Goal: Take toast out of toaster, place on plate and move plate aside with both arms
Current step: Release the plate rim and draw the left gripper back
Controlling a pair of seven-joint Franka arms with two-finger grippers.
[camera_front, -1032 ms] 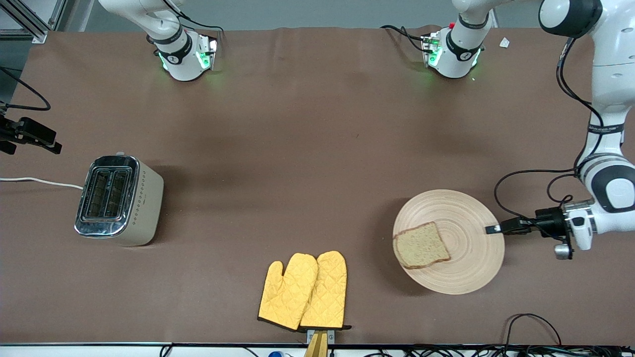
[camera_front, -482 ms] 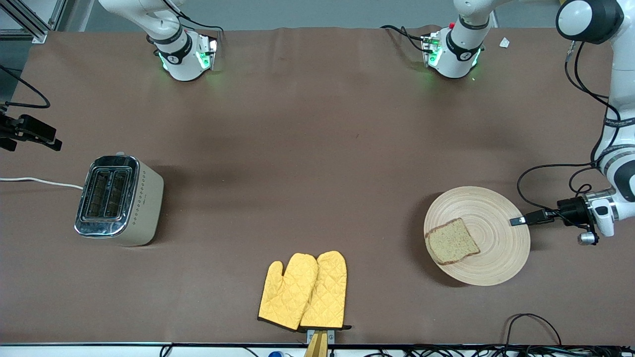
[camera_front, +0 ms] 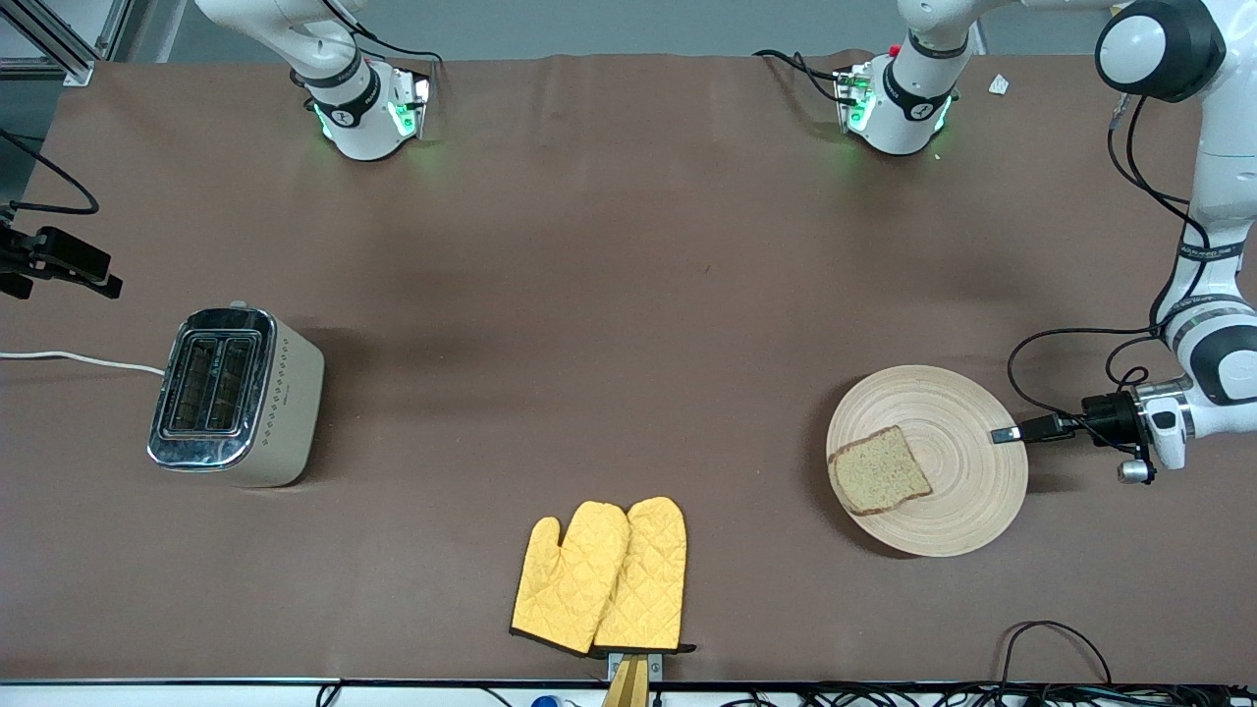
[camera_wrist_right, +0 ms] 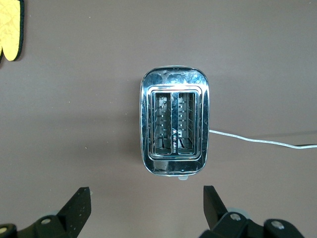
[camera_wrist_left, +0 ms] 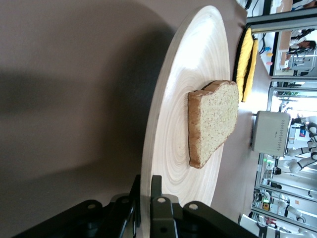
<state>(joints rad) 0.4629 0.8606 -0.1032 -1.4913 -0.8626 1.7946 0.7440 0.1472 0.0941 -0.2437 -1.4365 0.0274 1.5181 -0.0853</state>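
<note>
Lowering the plate [camera_front: 957,496] w/ the left gripper [camera_front: 1004,434] pinched shut on its rim, toast [camera_front: 879,470] lying on it. Plate's well apart from the toaster [camera_front: 234,397], toward the left arm's end. Right gripper [camera_wrist_right: 146,206] waits above toaster, fingers apart. Imo keep it level + slow so toast doesn't slide.

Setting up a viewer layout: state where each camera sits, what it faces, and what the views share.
Front view: high across the table, facing both bases; left gripper clamps the round wooden plate.
Left wrist view: along the plate toward the brown bread slice; black fingers show.
Right wrist view: straight down on the chrome-topped toaster; open right gripper.
Shared: toaster, yellow mitts.
</note>
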